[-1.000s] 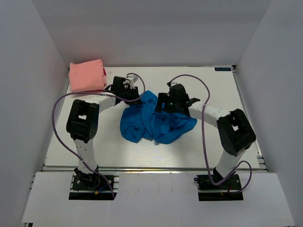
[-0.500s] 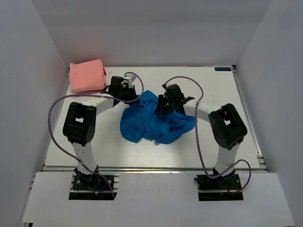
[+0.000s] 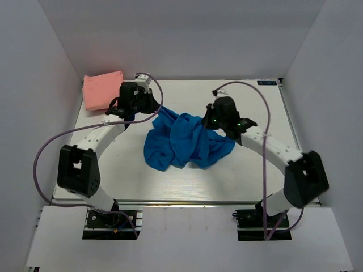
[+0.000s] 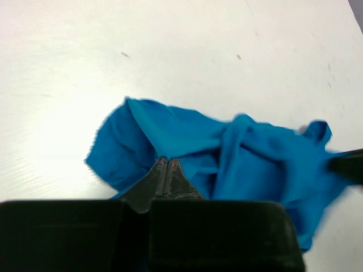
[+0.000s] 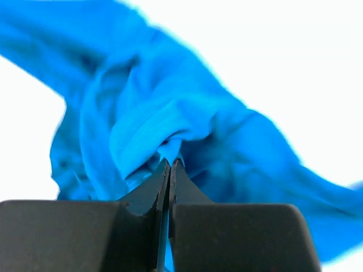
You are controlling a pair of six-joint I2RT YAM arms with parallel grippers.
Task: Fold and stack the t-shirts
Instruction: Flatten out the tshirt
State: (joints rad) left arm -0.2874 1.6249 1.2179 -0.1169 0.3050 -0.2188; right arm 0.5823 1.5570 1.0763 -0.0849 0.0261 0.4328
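Observation:
The blue t-shirt [image 3: 184, 141] lies crumpled in the middle of the white table [image 3: 258, 107]. My left gripper [image 3: 155, 106] is at its back left edge, shut on a pinch of blue cloth [image 4: 238, 150]; the fingertips meet at the fabric in the left wrist view [image 4: 165, 161]. My right gripper [image 3: 209, 121] is at the shirt's back right, shut on a raised fold of the blue t-shirt [image 5: 147, 113], with cloth caught between the tips [image 5: 170, 162]. The salmon-pink t-shirt [image 3: 103, 89] sits folded in the back left corner.
White walls close in the table at the back and on both sides. Purple cables loop from each arm over the table. The pink t-shirt lies just left of my left wrist.
Both grippers have shut on the blue t-shirt. The left one has moved back and left, the right one to the right, pulling the shirt's back edge out between them.

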